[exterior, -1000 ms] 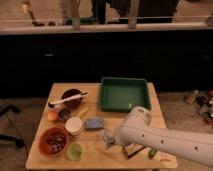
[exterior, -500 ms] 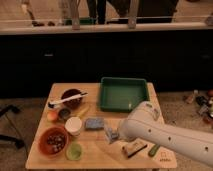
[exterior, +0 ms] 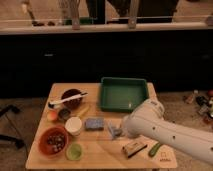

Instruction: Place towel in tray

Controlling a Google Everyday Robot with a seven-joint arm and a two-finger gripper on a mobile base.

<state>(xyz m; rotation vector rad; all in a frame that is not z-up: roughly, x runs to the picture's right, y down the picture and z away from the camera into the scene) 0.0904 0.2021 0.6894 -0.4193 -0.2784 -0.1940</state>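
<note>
The towel is a small crumpled grey-blue cloth, bunched up near the middle of the wooden table. My gripper is at the end of the white arm that reaches in from the right. It is shut on the towel's right side and is mostly hidden by the wrist. The tray, dark green with raised sides, stands at the back right of the table, a little beyond the gripper. Nothing lies in the tray.
A blue-grey sponge block lies just left of the towel. Further left are a white cup, a red bowl, a small green cup, an orange fruit and a dark bowl with a white utensil. A dark packet and a green item lie near the front edge.
The arm has swung up and to the right, away from the front of the table, and the gripper has closed on the towel, which now looks bunched up.
</note>
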